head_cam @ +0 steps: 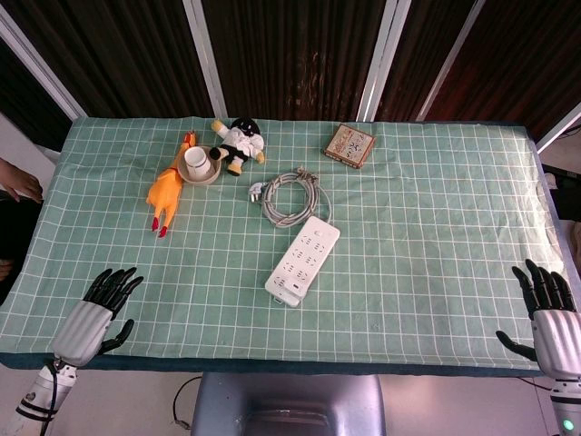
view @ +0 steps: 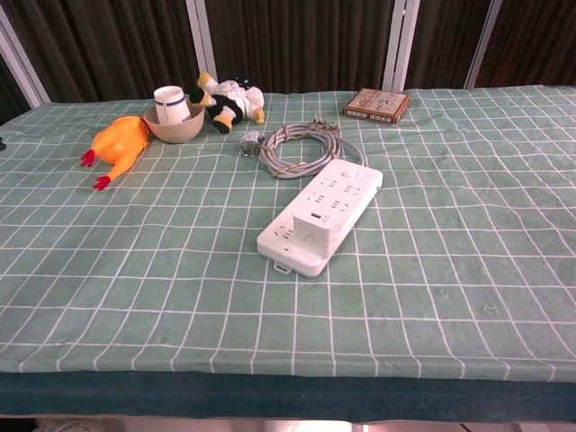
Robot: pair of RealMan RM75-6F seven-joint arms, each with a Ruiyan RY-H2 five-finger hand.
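Power strip (view: pixel 320 216), cup (view: pixel 169 102) in bowl (view: pixel 171 129)

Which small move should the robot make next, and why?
Probably bring the left hand forward toward the power strip. Both hands are open at the near table edge, the right hand too, holding nothing, and the strip lies nearest, slightly right of centre.

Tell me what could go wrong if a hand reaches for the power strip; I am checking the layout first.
The power strip trails a coiled cable, so lifting it may drag the coil toward the bowl and rubber chicken. Both the left hand and right hand sit at the table's near corners, a long reach.
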